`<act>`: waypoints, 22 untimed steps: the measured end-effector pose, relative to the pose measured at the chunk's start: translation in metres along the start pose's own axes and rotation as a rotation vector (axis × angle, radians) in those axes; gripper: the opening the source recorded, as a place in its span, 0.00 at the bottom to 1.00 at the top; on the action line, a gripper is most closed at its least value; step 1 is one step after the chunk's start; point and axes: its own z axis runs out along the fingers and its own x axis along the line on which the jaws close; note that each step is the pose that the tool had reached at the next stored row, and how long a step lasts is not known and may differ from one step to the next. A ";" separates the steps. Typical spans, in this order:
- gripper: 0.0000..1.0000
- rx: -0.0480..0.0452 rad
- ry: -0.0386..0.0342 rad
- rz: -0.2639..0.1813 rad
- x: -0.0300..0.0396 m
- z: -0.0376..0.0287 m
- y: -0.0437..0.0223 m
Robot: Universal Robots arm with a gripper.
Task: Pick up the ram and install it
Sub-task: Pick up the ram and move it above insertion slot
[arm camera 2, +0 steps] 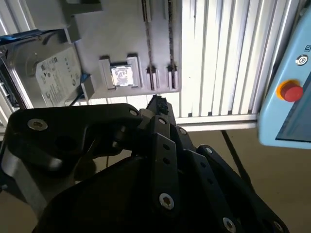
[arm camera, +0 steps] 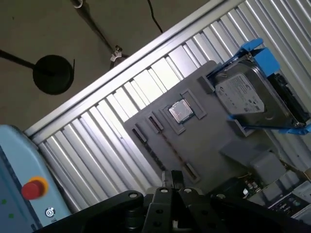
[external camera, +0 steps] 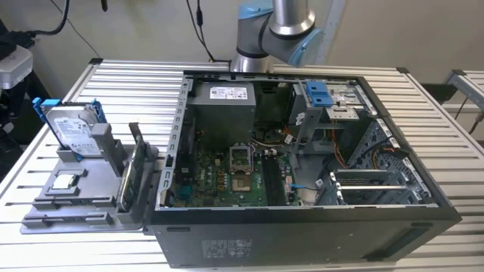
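My gripper (arm camera: 171, 176) hangs well above the grey parts tray (arm camera: 214, 138), its fingers drawn together on nothing. The ram (arm camera: 176, 154) looks to be the thin dark strip standing on edge in a long tray slot, beside the processor chip (arm camera: 181, 111). The hard drive (arm camera: 243, 97) stands at the tray's far end. The open computer case (external camera: 302, 238) sits beside the tray.

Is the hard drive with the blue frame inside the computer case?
No, the hard drive stands in the gray holder outside the computer case.
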 end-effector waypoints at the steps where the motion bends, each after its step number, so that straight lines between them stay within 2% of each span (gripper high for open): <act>1: 0.11 -0.0002 0.0006 -0.014 0.0000 0.0001 0.0001; 22: 0.11 -0.0051 0.0145 -0.330 0.0003 0.0045 0.0002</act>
